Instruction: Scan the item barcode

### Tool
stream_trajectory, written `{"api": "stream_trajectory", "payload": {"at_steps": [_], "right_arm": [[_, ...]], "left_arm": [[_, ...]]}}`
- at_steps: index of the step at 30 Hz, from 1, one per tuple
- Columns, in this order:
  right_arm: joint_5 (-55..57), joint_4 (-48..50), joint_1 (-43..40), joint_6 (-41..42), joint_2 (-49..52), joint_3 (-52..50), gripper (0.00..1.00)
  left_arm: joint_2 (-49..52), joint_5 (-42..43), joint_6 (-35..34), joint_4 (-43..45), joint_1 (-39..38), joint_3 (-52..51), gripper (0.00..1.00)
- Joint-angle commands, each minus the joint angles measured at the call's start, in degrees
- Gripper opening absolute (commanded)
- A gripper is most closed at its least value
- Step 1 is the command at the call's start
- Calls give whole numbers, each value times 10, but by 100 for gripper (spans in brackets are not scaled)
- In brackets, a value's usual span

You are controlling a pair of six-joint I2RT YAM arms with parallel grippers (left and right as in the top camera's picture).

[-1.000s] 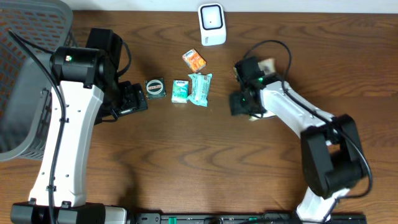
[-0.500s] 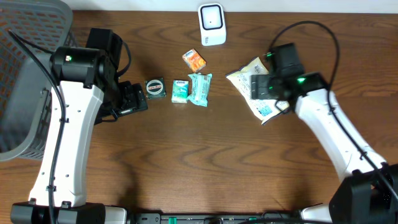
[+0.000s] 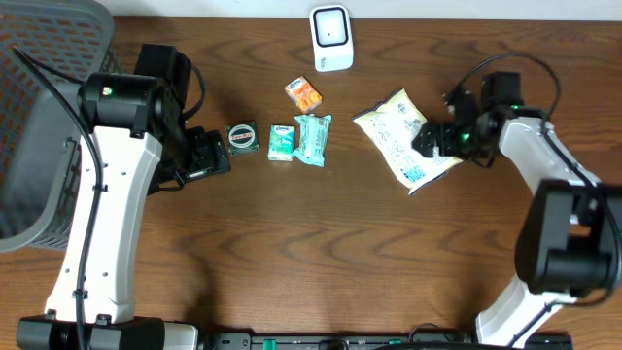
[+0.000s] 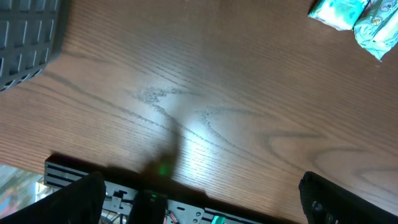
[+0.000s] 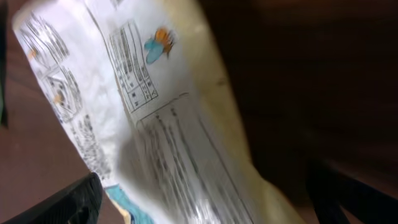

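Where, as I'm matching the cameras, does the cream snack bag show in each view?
Overhead: the snack bag lies flat right of centre, with the right gripper at its right edge.
Left wrist: not in it; only teal packets show, at top right.
Right wrist: it fills the left and middle, printed side to the camera.
Shared landmark: the brown wood table.

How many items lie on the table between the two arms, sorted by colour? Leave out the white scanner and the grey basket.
teal packets: 2
orange box: 1
dark square box: 1
pale printed bag: 1
Total: 5
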Motion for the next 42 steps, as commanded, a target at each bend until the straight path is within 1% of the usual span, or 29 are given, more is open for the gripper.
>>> {"api": "stream_trajectory", "payload": {"at_steps": [1,3,4,5,6,7,8,9,11,12,14,19,23,27,28,35,39,42], "right_arm": [[-63,7,1,-37,41,3,99],[-63,9,1,-37,56,3,99],[-63,10,1,-37,64,3,96],[-63,10,3,-37,71,3,86],[-63,10,5,-37,78,3,72],[-63,8,7,-37,84,3,61],[-63,5,8,-37,90,3,48],[-63,2,9,-36,93,3,38],[-63,-8,9,-28,94,3,6],[-63,-12,10,-16,93,3,1],[-74,-18,9,7,88,3,1],[-172,-28,10,6,53,5,1],[-216,-26,21,-20,-12,8,1],[-217,-28,56,-80,-93,8,1],[-217,-25,77,-104,-133,8,1],[-214,0,157,-183,-269,8,1],[-158,14,190,-184,-320,8,1],[-142,14,197,-174,-335,7,1]], "left_arm": [[2,-7,-1,-1,1,-1,98],[2,-7,-1,-1,1,-1,98],[2,-7,-1,-1,1,-1,98],[2,-7,-1,-1,1,-1,97],[2,-7,-1,-1,1,-1,98],[2,-7,-1,-1,1,-1,97],[2,-7,-1,-1,1,-1,98],[2,-7,-1,-1,1,-1,98],[2,-7,-1,-1,1,-1,98],[2,-7,-1,-1,1,-1,98],[2,-7,-1,-1,1,-1,97],[2,-7,-1,-1,1,-1,98],[2,-7,-1,-1,1,-1,97],[2,-7,-1,-1,1,-1,98],[2,-7,-1,-1,1,-1,98],[2,-7,-1,-1,1,-1,98],[2,-7,-1,-1,1,-1,98],[2,-7,-1,-1,1,-1,98]]}}
